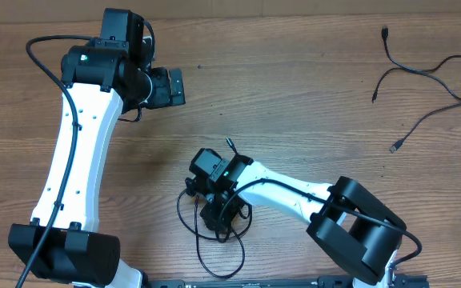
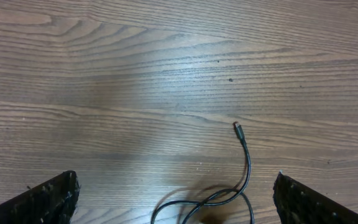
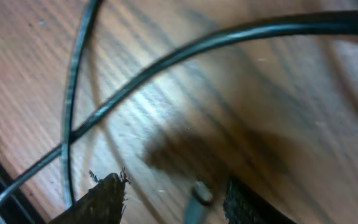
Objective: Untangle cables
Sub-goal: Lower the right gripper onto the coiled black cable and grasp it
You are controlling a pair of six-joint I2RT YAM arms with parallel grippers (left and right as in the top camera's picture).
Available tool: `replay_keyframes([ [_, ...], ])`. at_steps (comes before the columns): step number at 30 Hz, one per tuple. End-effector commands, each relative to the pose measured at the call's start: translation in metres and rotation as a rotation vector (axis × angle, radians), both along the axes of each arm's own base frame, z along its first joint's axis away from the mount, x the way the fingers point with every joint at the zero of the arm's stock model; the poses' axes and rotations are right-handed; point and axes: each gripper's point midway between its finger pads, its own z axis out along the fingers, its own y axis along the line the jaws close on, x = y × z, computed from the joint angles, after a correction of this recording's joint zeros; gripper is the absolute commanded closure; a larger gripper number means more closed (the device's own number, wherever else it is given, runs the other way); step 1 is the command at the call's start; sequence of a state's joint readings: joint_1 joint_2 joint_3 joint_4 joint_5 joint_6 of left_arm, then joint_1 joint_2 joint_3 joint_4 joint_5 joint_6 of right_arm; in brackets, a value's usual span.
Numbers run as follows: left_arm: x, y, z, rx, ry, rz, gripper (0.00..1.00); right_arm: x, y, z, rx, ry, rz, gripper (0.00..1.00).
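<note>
Since the tangled cables (image 3: 166, 60) lie directly beneath your right gripper (image 1: 214, 214) at the near edge, work there; its jaws are half open, though whether they are closing is unreadable. Left gripper (image 1: 174, 86) spread, well apart.

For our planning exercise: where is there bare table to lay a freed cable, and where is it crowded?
Free: bare table between the left gripper and the spread cables top right. Crowded: the tangle under the right gripper.

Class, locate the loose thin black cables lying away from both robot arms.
Overhead view: the thin black cables lie spread at the wooden table's far right corner, well apart from the right gripper.
</note>
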State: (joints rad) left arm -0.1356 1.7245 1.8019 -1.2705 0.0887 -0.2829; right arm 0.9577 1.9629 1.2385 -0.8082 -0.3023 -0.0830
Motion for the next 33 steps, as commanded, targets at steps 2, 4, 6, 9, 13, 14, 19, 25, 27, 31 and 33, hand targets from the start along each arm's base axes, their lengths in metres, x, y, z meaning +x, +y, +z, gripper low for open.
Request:
replay_keyframes([
  [2,0.003,0.002,0.004,0.005,-0.012,0.014,0.0,-0.023,-0.024,-0.049,-0.168,0.021,0.055,0.5],
  [4,0.003,0.002,0.004,0.005,-0.012,0.014,0.0,-0.023,-0.028,-0.055,-0.192,0.02,0.056,0.52],
  [6,0.003,0.002,0.004,0.005,-0.012,0.014,0.01,-0.023,-0.03,-0.056,-0.203,0.018,0.055,0.55],
  [9,0.003,0.002,0.004,0.005,-0.012,0.014,0.01,-0.019,-0.034,-0.057,-0.215,0.01,0.044,0.57],
  [13,0.003,0.002,0.004,0.005,-0.012,0.014,0.0,-0.011,-0.045,-0.057,-0.255,-0.003,0.026,0.66],
  [14,0.003,0.002,0.004,0.005,-0.012,0.014,0.0,-0.01,-0.048,-0.057,-0.263,-0.002,0.021,0.71],
  [19,0.003,0.002,0.004,0.005,-0.012,0.014,0.0,-0.005,-0.055,-0.057,-0.276,0.008,-0.003,0.96],
  [25,0.003,0.002,0.004,0.005,-0.012,0.014,0.01,0.001,-0.057,-0.051,-0.284,0.016,-0.021,0.96],
  [27,0.003,0.002,0.004,0.005,-0.012,0.014,0.0,0.008,-0.054,-0.038,-0.29,0.022,-0.031,0.96],
  [31,0.003,0.002,0.004,0.005,-0.012,0.014,0.0,0.038,-0.044,0.001,-0.288,-0.043,-0.045,0.96],
  [33,0.003,0.002,0.004,0.005,-0.012,0.014,0.0,0.059,-0.033,0.034,-0.253,-0.107,-0.024,0.96],
])
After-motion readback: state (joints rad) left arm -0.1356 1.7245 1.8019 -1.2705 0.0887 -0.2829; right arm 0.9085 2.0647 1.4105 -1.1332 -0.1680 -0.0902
